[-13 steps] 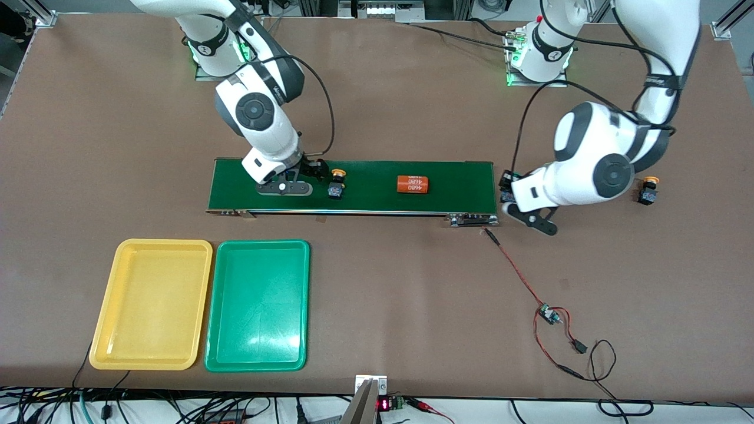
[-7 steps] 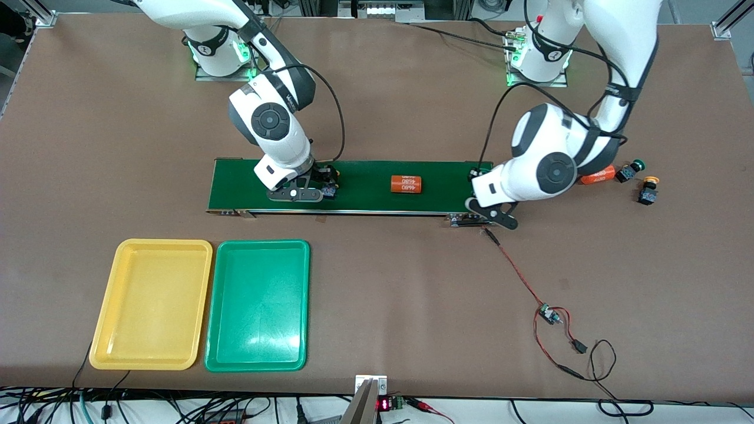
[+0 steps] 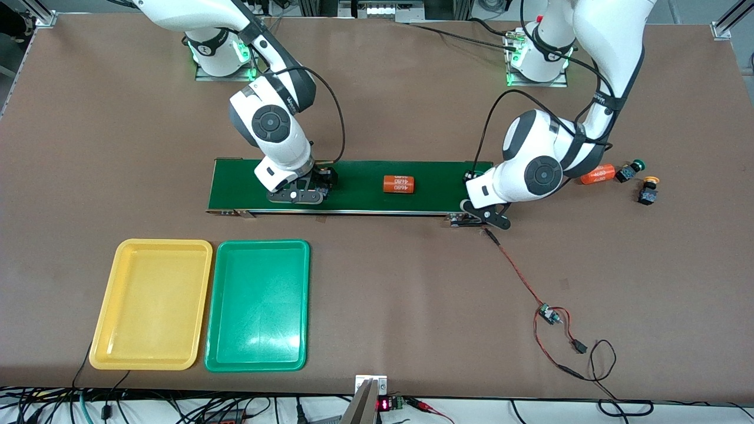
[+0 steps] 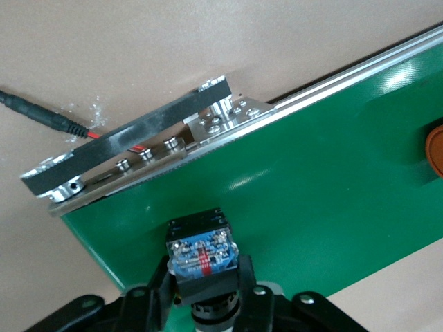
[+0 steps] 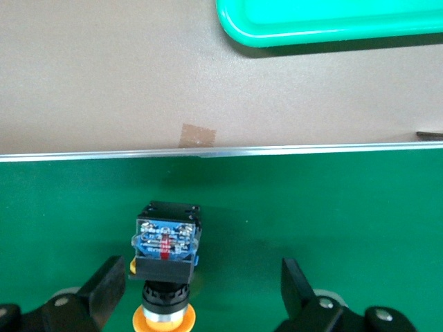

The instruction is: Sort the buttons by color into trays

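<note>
Yellow-capped button (image 5: 165,266) lies on conveyor belt (image 3: 353,203), between wide-open fingers of right gripper (image 5: 201,290), off-centre, close to one finger. Risk: closing pushes it askew. Left gripper (image 4: 203,294) clamps second button (image 4: 201,252) over belt's end nearest left arm. Yellow tray (image 3: 152,304), green tray (image 3: 258,305) nearer camera.

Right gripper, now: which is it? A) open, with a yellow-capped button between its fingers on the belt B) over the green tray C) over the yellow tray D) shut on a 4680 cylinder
A: the right gripper has its fingers spread wide either side of the yellow-capped button lying on the conveyor belt.
</note>
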Motion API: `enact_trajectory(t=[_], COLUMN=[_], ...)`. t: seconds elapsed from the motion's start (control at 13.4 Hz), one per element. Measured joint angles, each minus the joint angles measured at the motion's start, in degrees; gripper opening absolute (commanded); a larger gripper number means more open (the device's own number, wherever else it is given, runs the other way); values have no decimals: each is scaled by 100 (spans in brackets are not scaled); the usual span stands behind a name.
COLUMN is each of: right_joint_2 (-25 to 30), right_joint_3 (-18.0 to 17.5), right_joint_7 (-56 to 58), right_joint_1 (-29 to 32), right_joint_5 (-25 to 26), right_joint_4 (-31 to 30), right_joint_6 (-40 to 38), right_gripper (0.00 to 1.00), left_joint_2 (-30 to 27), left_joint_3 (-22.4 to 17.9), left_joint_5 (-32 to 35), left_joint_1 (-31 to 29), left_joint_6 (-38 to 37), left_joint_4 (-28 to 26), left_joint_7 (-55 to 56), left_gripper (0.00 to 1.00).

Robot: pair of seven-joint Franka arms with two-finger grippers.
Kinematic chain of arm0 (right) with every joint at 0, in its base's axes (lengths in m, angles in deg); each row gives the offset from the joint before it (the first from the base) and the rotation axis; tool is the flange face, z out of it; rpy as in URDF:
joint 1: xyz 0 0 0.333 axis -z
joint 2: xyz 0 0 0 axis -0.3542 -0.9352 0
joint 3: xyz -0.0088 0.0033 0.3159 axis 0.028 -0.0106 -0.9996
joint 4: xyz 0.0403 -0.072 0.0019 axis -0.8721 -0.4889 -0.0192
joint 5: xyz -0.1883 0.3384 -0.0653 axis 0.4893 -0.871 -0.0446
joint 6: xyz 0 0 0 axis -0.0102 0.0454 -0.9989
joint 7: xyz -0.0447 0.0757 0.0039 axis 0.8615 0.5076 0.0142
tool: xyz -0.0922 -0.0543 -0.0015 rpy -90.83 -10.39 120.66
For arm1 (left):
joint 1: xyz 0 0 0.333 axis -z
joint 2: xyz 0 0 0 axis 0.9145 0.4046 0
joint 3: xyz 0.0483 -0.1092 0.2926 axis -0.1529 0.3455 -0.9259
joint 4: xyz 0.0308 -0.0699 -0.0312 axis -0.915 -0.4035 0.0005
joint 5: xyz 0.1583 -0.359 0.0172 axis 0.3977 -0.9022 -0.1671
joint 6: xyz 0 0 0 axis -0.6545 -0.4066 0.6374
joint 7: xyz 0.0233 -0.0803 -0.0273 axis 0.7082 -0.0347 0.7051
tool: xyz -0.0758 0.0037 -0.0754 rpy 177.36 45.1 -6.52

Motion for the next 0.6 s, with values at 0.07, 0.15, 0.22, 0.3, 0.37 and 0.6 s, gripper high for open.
enact_trajectory(t=[0.07,0.15,0.22,0.3,0.37,0.6], right_joint_2=[-21,-50,-86,-138,-194,-345], right_joint_3=[1,4,13,37,70,126], right_joint_7=[-3,-5,-14,-25,-25,-25], right_joint_1=[0,-1,-1,-6,-6,-7], right_joint_5=[4,24,67,104,112,123], right_joint_4=[1,3,4,20,51,172], right_joint_6=[0,0,0,0,1,2], right_gripper=[100,100,100,100,96,78], left_joint_2=[-6,-35,-99,-232,-403,-868], left_joint_3=[-3,-8,-18,-43,-73,-147], left_joint_5=[0,0,0,0,1,7], left_joint_1=[-1,-3,-13,-52,-150,-1111], left_joint_6=[15,37,47,23,-94,-966], left_joint_4=[6,25,61,103,124,114], left_joint_7=[-18,-39,-44,-62,-165,-1736], left_gripper=[100,100,100,100,100,100])
